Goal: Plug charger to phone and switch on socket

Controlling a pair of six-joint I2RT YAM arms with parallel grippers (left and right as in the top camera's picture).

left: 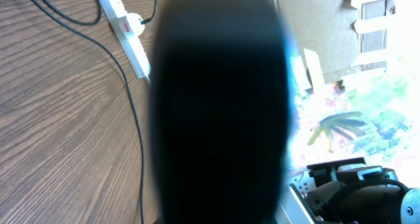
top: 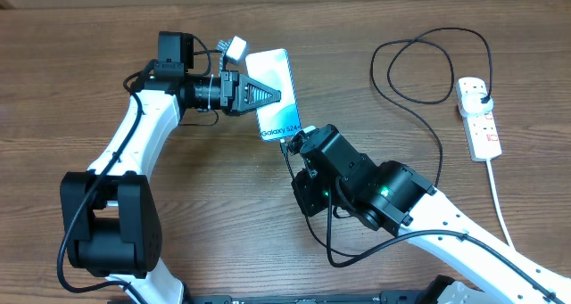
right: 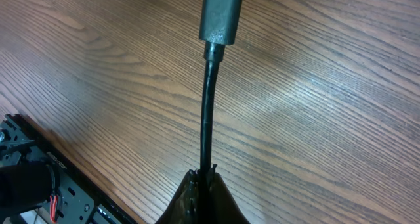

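Note:
The phone [top: 278,72], light blue with "Galaxy S24+" text at its near end, is held up over the table's middle back. My left gripper [top: 272,95] is shut on it from the left; in the left wrist view the phone [left: 220,106] is a dark blur filling the centre. My right gripper [top: 293,152] is shut on the charger cable just below the phone's near end. In the right wrist view the jaws [right: 206,175] pinch the cable [right: 209,106] below its connector [right: 222,14]. Whether the tip is in the phone cannot be told. The socket [top: 477,117] lies far right with the white plug [top: 482,94] in it.
The black cable loops [top: 419,63] between phone and socket, then runs down to my right arm. The socket's thick white cord [top: 500,206] trails toward the front right edge. The socket [left: 128,30] and cable [left: 125,86] also show in the left wrist view.

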